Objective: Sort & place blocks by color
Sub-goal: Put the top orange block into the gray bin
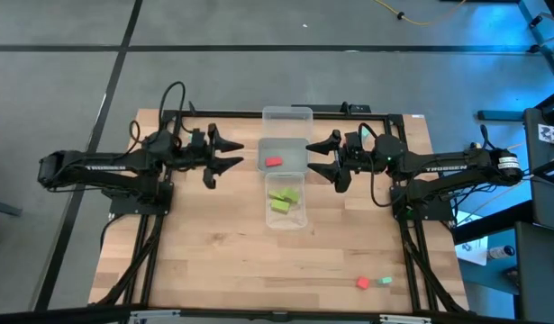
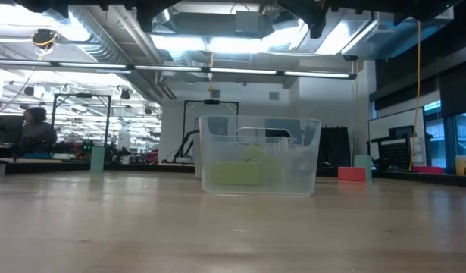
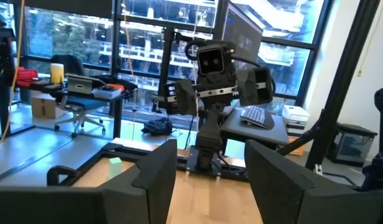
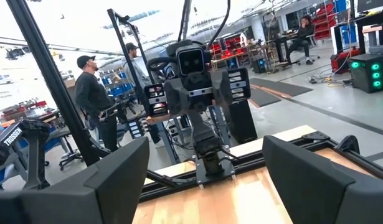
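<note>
Both arms are parked up high at the far half of the light wooden table (image 1: 213, 261), facing each other across the clear plastic trays (image 1: 286, 167). The left gripper (image 1: 230, 154) has its jaws partly open with nothing in them, and the right gripper (image 1: 322, 157) is wide open and empty. One small red block (image 1: 274, 163) sits in the middle tray compartment, and a few lime yellow-green blocks (image 1: 285, 200) are piled in the near compartment. Over at the near right corner of the table, another small red cube (image 1: 362, 283) and a tiny mint teal-green block (image 1: 386, 281) lie close together, well apart from the trays.
</note>
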